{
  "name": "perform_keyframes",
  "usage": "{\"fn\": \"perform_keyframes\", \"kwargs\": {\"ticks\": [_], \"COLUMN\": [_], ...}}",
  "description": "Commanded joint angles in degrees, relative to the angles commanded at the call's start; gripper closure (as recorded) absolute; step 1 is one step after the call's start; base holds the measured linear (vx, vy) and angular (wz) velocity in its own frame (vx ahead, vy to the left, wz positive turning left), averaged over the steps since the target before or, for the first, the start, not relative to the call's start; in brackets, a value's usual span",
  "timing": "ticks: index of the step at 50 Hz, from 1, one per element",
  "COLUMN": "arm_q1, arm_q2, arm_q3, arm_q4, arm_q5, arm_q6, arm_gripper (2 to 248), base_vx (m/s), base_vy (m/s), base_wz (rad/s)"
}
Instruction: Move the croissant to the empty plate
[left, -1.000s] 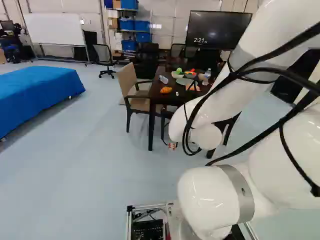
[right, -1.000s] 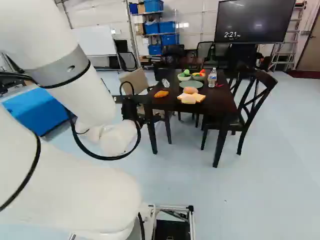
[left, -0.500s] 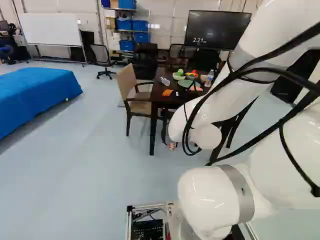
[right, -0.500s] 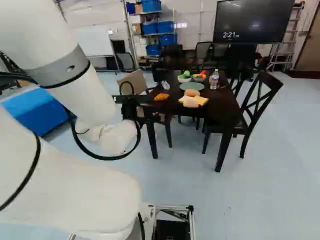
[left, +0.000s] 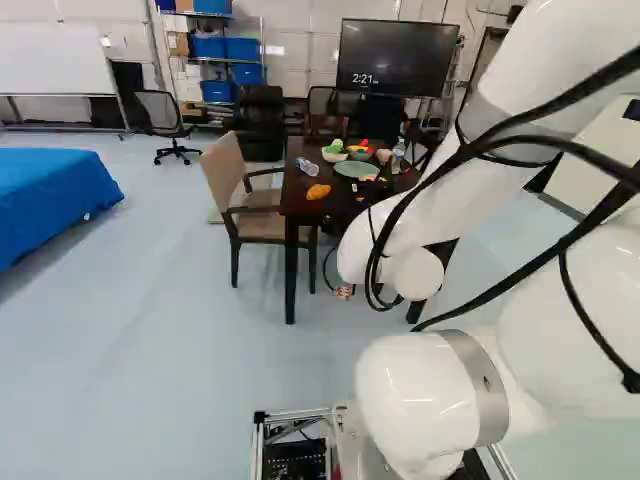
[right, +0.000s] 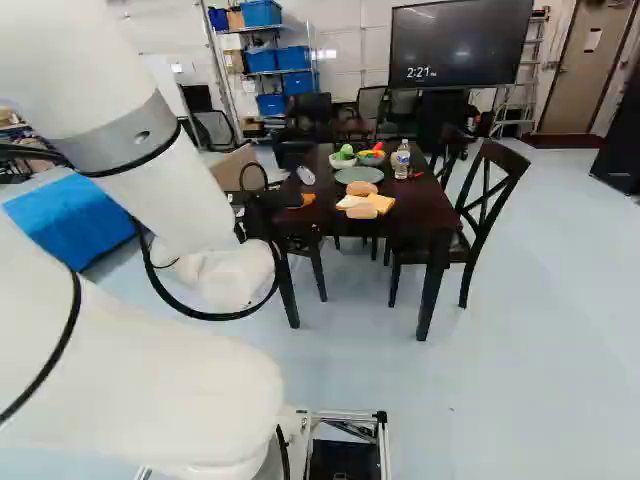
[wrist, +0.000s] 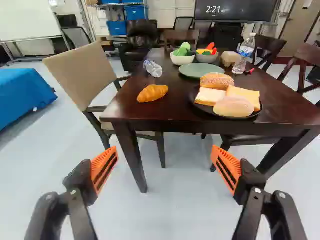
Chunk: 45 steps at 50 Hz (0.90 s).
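Hand: the black hand has its two fingers spread wide and holds nothing; in the wrist view the hand points toward the table.
Croissant: the croissant lies on the table, ahead of the fingers, near the corner beside the tan chair.
Green plate: the green plate sits farther in than the croissant, apart from it, just in front of the two bowls.
Black plate: the black plate is closer to the table's near edge, loaded with a seeded bun, bread slices and a smooth bun.
Bowls: a white bowl holds green vegetables; beside it, a gray bowl holds red and yellow pieces.
Bottles: a crumpled clear bottle lies beyond the croissant; a water bottle stands upright on the far side of the green plate from it.
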Motion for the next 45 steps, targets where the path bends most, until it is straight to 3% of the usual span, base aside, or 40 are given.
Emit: {"fn": "perform_keyframes", "kwargs": {"ticks": [26,45], "arm_q1": [0.0,0.0], "arm_q2": [0.0,0.0], "arm_q3": [0.0,0.0], "arm_q4": [0.0,0.0], "arm_q5": [0.0,0.0], "arm_q6": [0.0,0.0], "arm_gripper": [3,3], "base_vx": [0.104,0.08], "base_vy": [0.061,0.007], "base_wz": [-0.016,-0.004]}}
